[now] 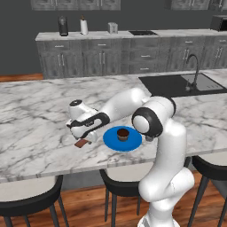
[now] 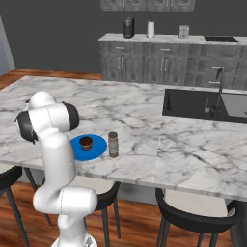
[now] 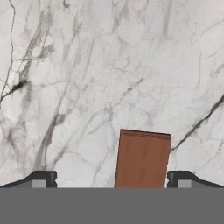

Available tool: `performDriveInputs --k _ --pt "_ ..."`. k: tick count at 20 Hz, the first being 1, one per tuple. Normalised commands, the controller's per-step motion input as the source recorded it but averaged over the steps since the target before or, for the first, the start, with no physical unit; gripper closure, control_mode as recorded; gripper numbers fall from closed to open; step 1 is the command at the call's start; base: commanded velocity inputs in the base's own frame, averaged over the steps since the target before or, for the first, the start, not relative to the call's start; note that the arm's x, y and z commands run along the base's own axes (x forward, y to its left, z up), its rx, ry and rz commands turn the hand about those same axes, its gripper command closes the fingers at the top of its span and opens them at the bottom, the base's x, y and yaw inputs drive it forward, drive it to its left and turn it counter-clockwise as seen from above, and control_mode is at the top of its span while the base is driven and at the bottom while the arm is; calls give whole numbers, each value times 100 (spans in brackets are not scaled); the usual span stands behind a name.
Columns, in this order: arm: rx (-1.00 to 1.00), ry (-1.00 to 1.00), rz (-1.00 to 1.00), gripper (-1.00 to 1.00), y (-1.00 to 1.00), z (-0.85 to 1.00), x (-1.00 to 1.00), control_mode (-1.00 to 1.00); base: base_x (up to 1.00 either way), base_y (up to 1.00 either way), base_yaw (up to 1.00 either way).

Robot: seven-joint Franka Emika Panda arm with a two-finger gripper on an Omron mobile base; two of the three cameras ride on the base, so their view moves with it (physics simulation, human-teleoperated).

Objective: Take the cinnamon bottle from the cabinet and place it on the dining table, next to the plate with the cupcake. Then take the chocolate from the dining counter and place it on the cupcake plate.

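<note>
The gripper [image 3: 112, 179] is wide open and holds nothing; one chocolate [image 3: 142, 158] lies flat on the dining table [image 1: 35, 111] between its fingertips. Just beside is one blue plate [image 1: 133, 142] with one cupcake [image 1: 123, 134] on it. One cinnamon bottle [image 2: 113, 144] stands upright at the plate's other side.

The arm [image 1: 128, 104] reaches low, jaws spread wide apart.

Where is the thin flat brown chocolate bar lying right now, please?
The thin flat brown chocolate bar lies on the white marble table, between the open gripper's fingertips, left of the round blue plate.
</note>
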Motion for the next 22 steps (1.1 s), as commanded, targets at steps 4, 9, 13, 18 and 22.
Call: performDriveInputs --k 4,9,13,18,22 --pt "0 0 -2 -100 0 -13 15 -100 0 0 0" --pt "0 0 -1 -100 0 -15 9 -100 0 0 0" --pt "0 0 0 -100 0 -14 6 -100 0 0 0" --pt "0 0 0 -100 0 -15 3 -100 0 0 0" --pt "0 0 0 -100 0 -24 2 -100 0 0 0"
